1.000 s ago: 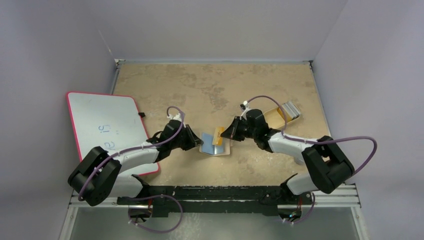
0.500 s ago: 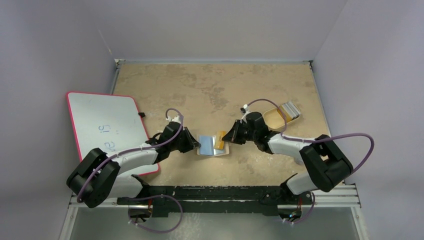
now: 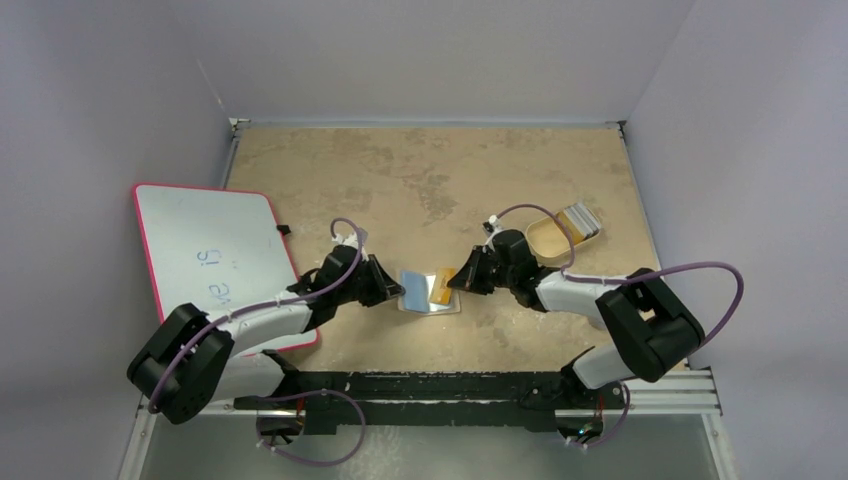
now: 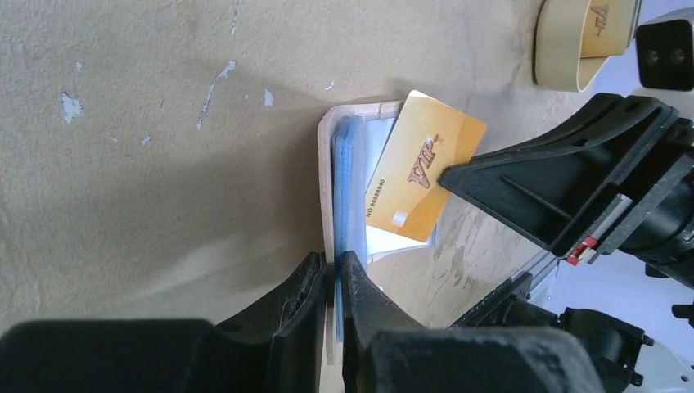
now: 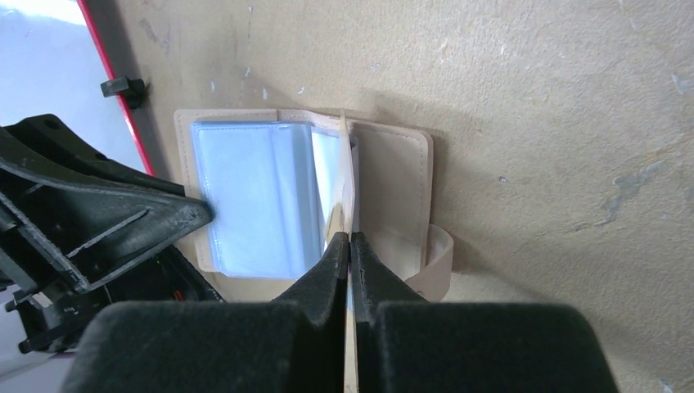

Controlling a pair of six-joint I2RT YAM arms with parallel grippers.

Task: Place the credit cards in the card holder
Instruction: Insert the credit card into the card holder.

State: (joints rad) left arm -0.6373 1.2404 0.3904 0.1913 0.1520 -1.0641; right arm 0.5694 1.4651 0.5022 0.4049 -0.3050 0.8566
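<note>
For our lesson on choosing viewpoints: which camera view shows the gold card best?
Left wrist view: the gold card shows its face, with VIP lettering and a number, over the card holder. The right wrist view shows only its thin edge in the right pincer; the top view, a small orange patch.

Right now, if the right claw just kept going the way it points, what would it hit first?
Most likely the open card holder: the right gripper pinches a gold card whose front edge points into its blue lining. Beyond that sits the left gripper, though depth is hard to judge.
</note>
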